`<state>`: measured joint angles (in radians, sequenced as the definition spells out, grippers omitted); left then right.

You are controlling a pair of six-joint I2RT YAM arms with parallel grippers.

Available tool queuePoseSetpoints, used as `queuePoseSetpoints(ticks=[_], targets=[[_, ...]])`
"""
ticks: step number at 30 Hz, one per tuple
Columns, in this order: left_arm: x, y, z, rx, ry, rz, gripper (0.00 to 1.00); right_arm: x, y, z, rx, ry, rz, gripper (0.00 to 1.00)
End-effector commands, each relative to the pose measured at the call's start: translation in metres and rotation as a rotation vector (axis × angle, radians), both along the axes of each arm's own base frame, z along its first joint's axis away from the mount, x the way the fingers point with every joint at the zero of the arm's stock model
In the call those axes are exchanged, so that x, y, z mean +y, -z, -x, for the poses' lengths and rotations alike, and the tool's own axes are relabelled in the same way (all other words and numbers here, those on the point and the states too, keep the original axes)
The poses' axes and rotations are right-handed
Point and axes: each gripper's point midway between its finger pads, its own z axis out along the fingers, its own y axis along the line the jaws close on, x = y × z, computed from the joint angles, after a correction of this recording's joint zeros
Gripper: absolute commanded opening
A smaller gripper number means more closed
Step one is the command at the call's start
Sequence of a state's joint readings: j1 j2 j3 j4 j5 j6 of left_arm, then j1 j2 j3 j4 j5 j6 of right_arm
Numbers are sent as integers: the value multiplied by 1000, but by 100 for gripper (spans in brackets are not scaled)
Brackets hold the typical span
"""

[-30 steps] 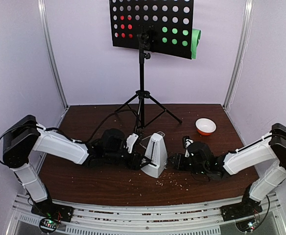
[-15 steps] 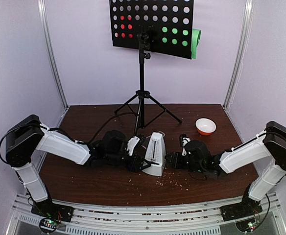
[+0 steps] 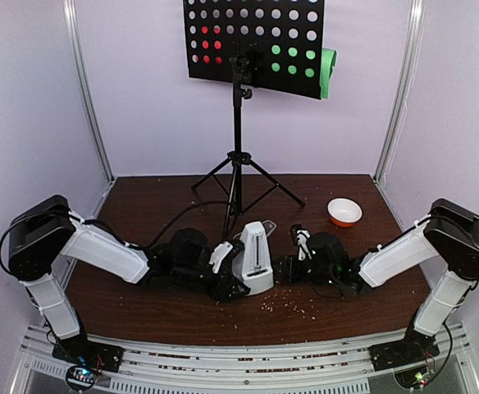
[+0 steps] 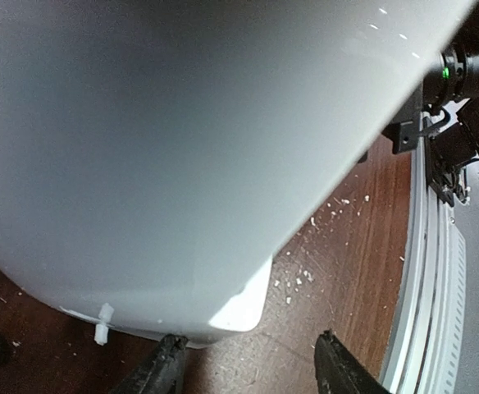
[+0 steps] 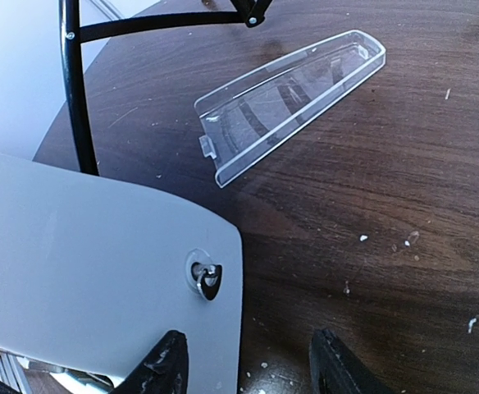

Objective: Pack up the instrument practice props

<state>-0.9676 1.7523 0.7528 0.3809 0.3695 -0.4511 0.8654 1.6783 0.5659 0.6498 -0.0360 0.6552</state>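
Far right on dark wooden table: small orange-and-white bowl; crumbs strewn nr front. At back, black perforated music stand on tripod legs, green music sheet & red music sheet seen thru its holes. Clear plastic cover flat on wood, apart from white pyramid metronome. Metronome upright at centre, hemmed betw. left gripper & right gripper; both w/ jaws apart, clamping nothing, tips just beside its base.

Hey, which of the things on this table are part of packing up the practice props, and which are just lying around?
To pack: music stand, green sheet, red sheet, white metronome, clear cover.
Lying about: orange-and-white bowl, scattered crumbs.
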Motion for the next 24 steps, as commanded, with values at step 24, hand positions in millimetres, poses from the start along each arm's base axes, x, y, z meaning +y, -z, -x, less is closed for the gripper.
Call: queuePoseSetpoints(ticks=[24], targets=[[154,-249,-115,-560,-496,47,91,-61,-70,-66,-48,357,38,75]])
